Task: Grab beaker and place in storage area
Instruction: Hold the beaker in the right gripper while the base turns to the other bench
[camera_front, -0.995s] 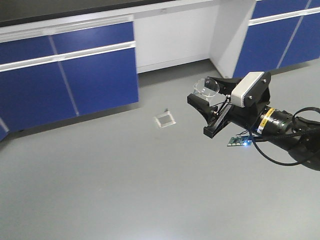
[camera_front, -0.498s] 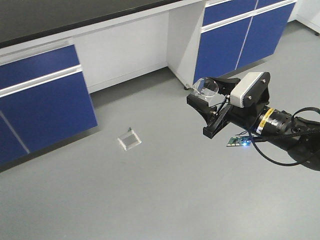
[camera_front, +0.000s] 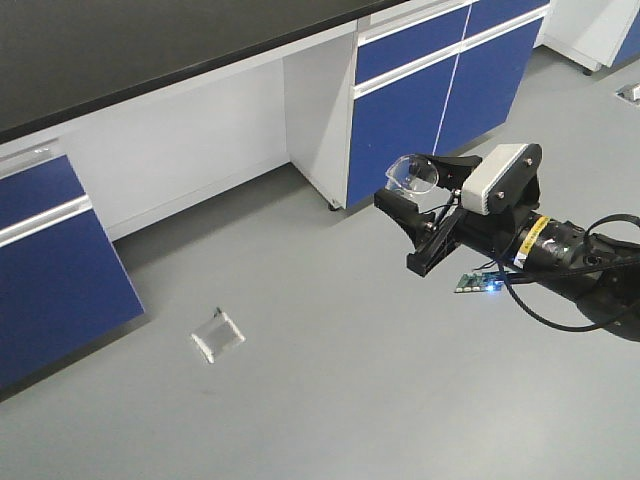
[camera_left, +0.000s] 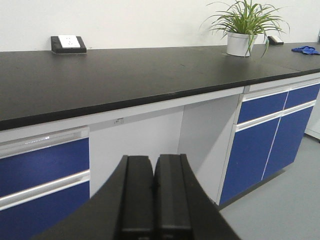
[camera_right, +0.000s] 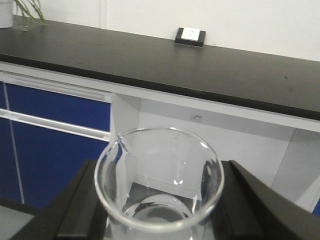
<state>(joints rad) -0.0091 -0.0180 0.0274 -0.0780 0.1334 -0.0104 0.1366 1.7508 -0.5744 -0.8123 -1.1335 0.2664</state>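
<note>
Glass beaker (camera_right: 159, 200) clamped in right gripper (camera_front: 418, 210); we judge it light, slick, brittle, so we hold mid-wall, gently. Left gripper (camera_left: 152, 167) closed, empty. Black table (camera_right: 125, 62) ahead, beyond right gripper.

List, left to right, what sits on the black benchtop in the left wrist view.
Black-framed white box → potted plant → small dark box → blue cloth.
</note>
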